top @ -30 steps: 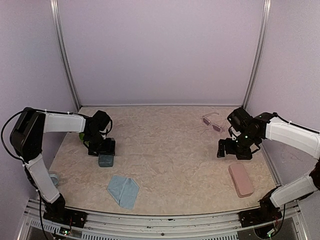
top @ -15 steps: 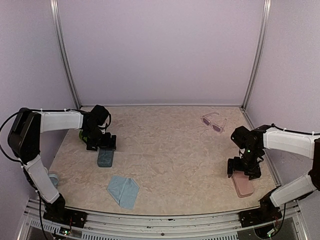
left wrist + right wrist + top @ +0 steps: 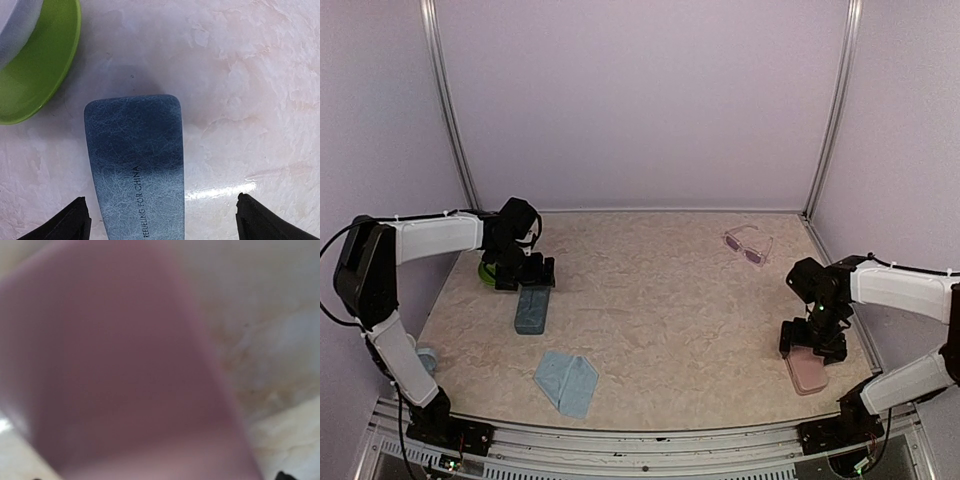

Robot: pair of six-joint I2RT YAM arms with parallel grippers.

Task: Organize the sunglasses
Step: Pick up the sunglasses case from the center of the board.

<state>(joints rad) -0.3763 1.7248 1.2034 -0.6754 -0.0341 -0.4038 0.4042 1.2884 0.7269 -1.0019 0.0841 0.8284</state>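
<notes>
Sunglasses (image 3: 748, 245): one pair in view, clear-framed with purplish lenses, lying well to the right of the blue-grey case (image 3: 530, 312) and farther back. Cases: two, that one and a pink case (image 3: 807, 373) far to its right. One light-blue cloth (image 3: 567, 382) lies near its front end; one green bowl (image 3: 487, 271) sits just behind it. Tabletop (image 3: 650, 310) is beige and marbled; the walls are lilac, with two metal uprights. Left gripper (image 3: 532, 283) points down over the blue-grey case's far end, jaws spread, fingers (image 3: 75, 222) standing off either side. Right gripper (image 3: 810, 349) hangs low over the pink case, jaws spread wide.
</notes>
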